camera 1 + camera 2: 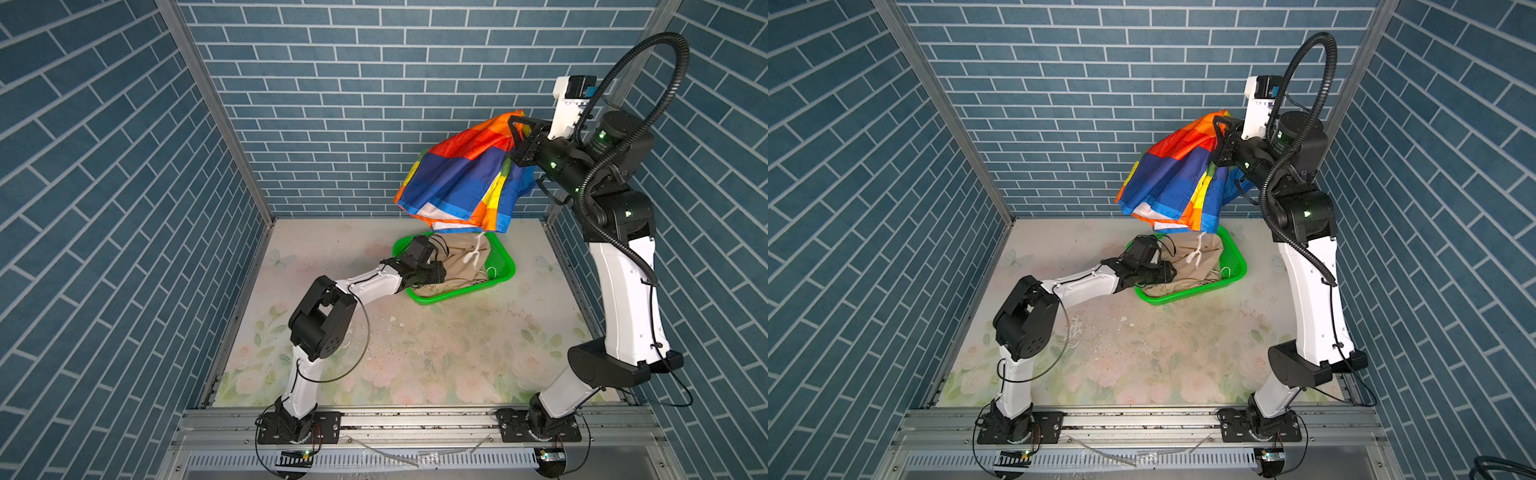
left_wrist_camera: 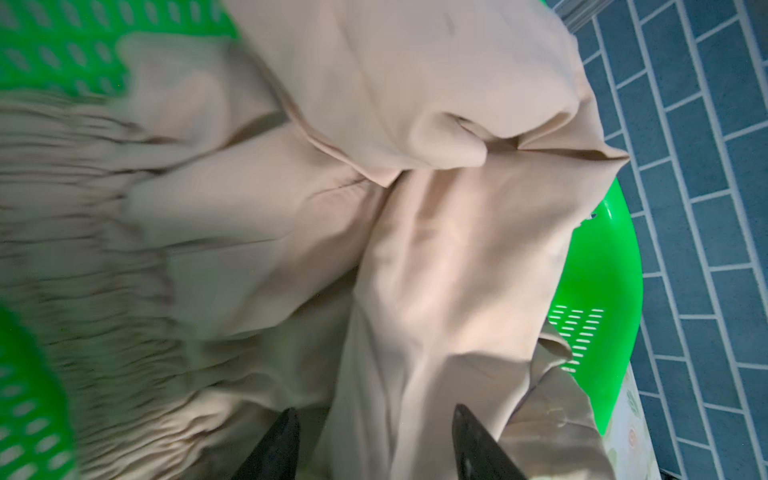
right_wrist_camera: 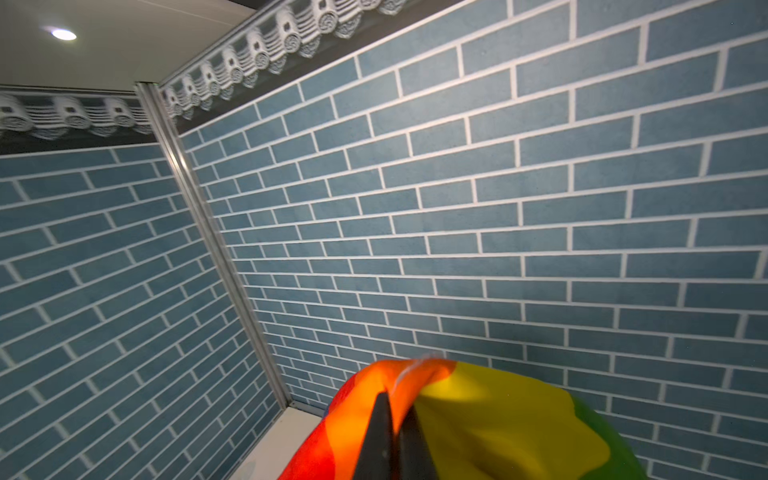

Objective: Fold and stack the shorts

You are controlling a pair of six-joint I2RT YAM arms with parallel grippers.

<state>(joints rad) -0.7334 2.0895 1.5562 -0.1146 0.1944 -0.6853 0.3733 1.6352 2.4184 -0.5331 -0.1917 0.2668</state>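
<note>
The step in hand looks to be emptying the basket, since neither pair is laid out yet; the right gripper (image 1: 515,124) is clenched on an orange edge of the thin, shiny rainbow-striped shorts (image 1: 457,174), and the garment hangs in a bunched fan high over the 1 o'clock part of the floral tabletop (image 1: 415,353), clear of everything below; the left gripper (image 2: 374,411) reaches in from 7 o'clock and sits low in the green perforated plastic basket (image 1: 508,266), which stands at about 12 to 1 o'clock on the table; its jaws stand apart astride a raised ridge of the plain beige shorts (image 2: 415,249), grasping nothing, though whether the pads already touch the cloth I cannot tell; that pair lies crumpled inside the basket, its white drawstring (image 1: 478,249) trailing across the top; to do this well, I judge, the left jaws should take a thin fold near the gathered waistband rather than a thick bunch, stay off the drawstring, and lift straight up so the light basket neither tips nor comes along; the right arm should carry its slippery load toward the bare table at 6 o'clock and lower it hem first, so it spreads instead of heaping; counted: two pairs of shorts, one aloft and one in the basket; one basket; one drawstring; two grippers, one grasping and one released; no pair folded, nothing stacked
</note>
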